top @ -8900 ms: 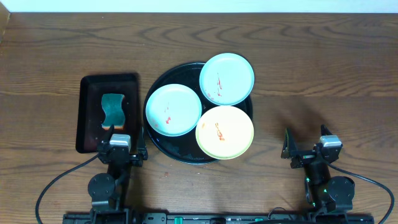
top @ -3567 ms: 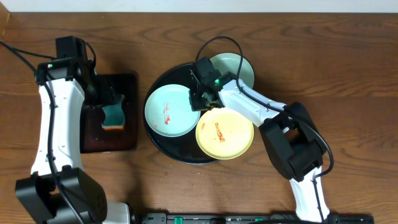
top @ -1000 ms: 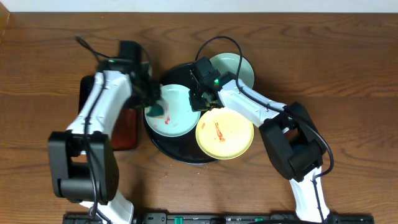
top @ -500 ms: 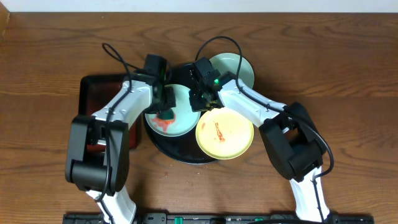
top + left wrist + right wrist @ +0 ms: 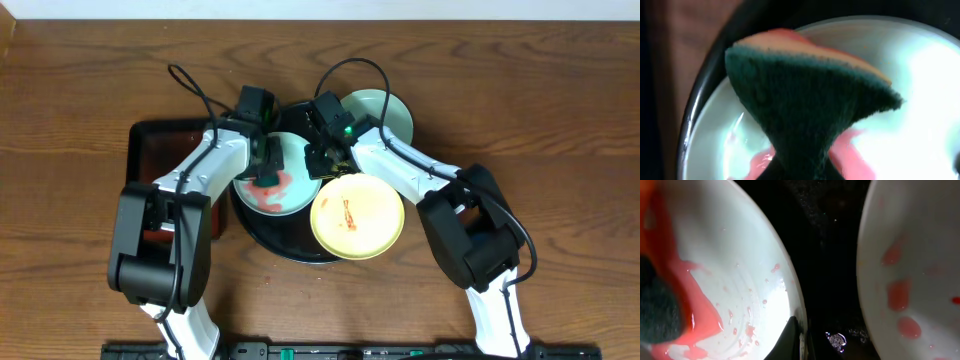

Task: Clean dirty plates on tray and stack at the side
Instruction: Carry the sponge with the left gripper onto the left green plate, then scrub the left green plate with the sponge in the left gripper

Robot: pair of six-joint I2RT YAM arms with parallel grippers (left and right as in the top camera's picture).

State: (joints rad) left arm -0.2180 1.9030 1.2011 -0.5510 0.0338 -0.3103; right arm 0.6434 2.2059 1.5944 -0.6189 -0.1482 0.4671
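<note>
On the round black tray (image 5: 290, 247) lie three plates. My left gripper (image 5: 268, 168) is shut on a green-and-orange sponge (image 5: 810, 100) and presses it onto the left mint plate (image 5: 290, 192), where red sauce is smeared wet. My right gripper (image 5: 318, 163) is shut on that same plate's right rim (image 5: 799, 330); the thin edge sits between the fingers. The yellow plate (image 5: 357, 215) with a red smear lies at the tray's front right. The other mint plate (image 5: 388, 108) lies at the back right, partly under the right arm.
A rectangular black tray (image 5: 150, 165) lies left of the round one, partly under the left arm. The right wrist view shows bare wet tray floor (image 5: 832, 255) between the held plate and a neighbouring plate (image 5: 910, 270) with red spots. Brown tabletop (image 5: 530, 120) surrounds both trays.
My left gripper carried the sponge from the rectangular tray onto the left mint plate, spreading the red sauce into a wide smear. The yellow plate shifted slightly left. The right gripper kept its hold.
</note>
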